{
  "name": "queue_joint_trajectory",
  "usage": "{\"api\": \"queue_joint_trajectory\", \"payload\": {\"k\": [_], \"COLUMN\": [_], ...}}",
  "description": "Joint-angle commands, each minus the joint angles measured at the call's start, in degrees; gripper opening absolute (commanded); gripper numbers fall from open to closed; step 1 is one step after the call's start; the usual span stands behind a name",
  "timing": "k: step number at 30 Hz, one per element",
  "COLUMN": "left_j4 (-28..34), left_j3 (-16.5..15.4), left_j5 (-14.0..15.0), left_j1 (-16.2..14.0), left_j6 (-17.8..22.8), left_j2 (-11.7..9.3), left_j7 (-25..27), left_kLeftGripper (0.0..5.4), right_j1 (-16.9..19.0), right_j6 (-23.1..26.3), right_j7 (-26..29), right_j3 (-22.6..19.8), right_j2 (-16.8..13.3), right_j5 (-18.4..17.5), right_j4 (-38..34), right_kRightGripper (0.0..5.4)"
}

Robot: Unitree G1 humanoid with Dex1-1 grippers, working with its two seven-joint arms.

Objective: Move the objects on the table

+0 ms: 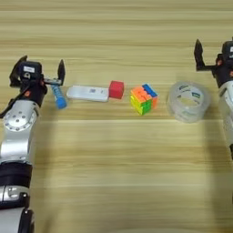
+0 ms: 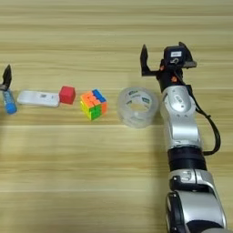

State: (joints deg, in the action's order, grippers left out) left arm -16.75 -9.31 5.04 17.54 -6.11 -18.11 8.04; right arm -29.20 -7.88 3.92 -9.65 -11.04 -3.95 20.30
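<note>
Reaching up from 7 o'clock, left gripper (image 1: 41, 70) sits w/ fingers spread, blue tube (image 1: 58, 97) just below its inner finger, not clamped. Right gripper (image 2: 164, 57) at 2 o'clock, arm straight up from 5, fingers apart, empty, high up, beyond tape roll (image 2: 137, 106) and to its right. Row across table (image 1: 118, 159) centre, 9 to 3: tube, white device (image 1: 88, 93), red cube (image 1: 116, 89), puzzle cube (image 1: 144, 98), tape

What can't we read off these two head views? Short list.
- Left pincer: whether it grips the blue tube. Its body overlaps the tube's top in the left eye view; the right eye view's edge cuts it.
- White device: print too small in both.
- Tape roll: label text blurred.
- Right pincer: open, clear only in the right eye view; edge crops it otherwise.
</note>
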Motion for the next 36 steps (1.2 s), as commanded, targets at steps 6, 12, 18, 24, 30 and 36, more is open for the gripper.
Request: {"api": "queue_joint_trajectory", "payload": {"k": [6, 12, 18, 24, 30, 36], "left_j4": [4.67, 1.78, -2.17, -3.25, -2.24, -2.37], "left_j3": [2.48, 3.26, 4.29, 5.74, 7.03, 7.53], "left_j5": [-3.74, -5.65, -6.00, -6.27, -7.03, -7.68], "left_j1": [-4.73, -4.90, -4.50, -4.15, -4.87, -5.11], "left_j6": [9.32, 11.19, 10.22, 9.53, 9.74, 10.10], "left_j2": [-2.44, -2.54, -0.56, 0.70, 1.21, 1.67], "left_j7": [1.60, 1.49, 0.92, 0.78, 1.09, 1.07], "left_kLeftGripper": [5.40, 5.40, 5.40, 5.40, 5.40, 5.40], "right_j1": [-0.45, -0.67, -0.72, -0.64, -0.57, -0.56], "right_j6": [1.56, 1.32, 1.41, 1.48, 1.54, 1.76], "right_j7": [-1.00, -0.98, -1.12, -1.21, -1.34, -1.44], "right_j3": [-0.93, -1.07, -1.07, -1.16, -1.13, -1.01], "right_j2": [-0.27, -0.30, -0.14, -0.16, -0.06, 0.09], "right_j5": [-0.88, -1.09, -1.12, -1.17, -1.16, -1.13], "right_j4": [-0.96, -0.61, -1.01, -1.29, -1.70, -2.39], "right_kRightGripper": [5.38, 5.38, 5.38, 5.38, 5.38, 5.38]}}
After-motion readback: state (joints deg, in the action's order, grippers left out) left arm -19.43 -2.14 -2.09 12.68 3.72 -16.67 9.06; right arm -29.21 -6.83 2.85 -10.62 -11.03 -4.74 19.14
